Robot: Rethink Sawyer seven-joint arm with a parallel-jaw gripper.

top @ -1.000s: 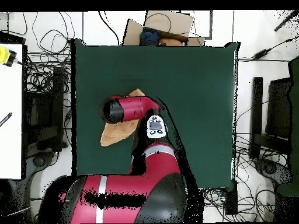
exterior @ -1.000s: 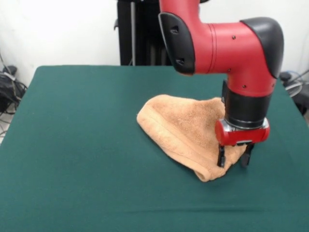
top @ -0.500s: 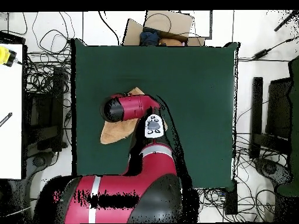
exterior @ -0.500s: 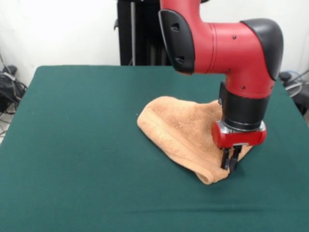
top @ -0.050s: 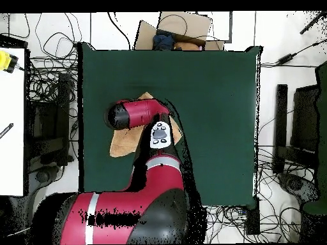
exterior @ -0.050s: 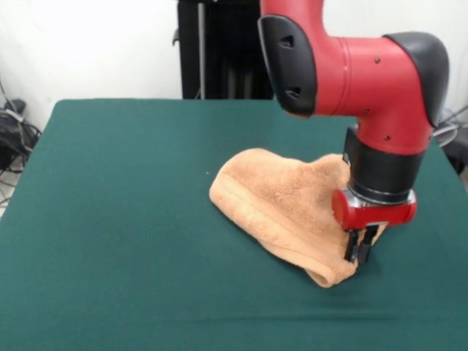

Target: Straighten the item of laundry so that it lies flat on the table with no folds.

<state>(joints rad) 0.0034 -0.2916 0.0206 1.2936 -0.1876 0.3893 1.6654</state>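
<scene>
Up front you see the gripper [exterior @ -0.050s: 359, 251] pinched on the towel [exterior @ -0.050s: 281, 201]'s edge; overhead, the arm [top @ -0.050s: 137, 115] hides that grip.

The bench [exterior @ -0.050s: 110, 219] is a wide rectangle covered in plain dark green cloth, and in the overhead view its top [top @ -0.050s: 217, 115] is mostly bare. The only thing lying on it is a tan-orange towel [exterior @ -0.050s: 281, 201], bunched and folded rather than flat, with a rounded fold toward the bench's middle and a narrower end near one side edge. From above, the towel [top @ -0.050s: 121, 145] shows only in part, the arm covering the rest.
</scene>
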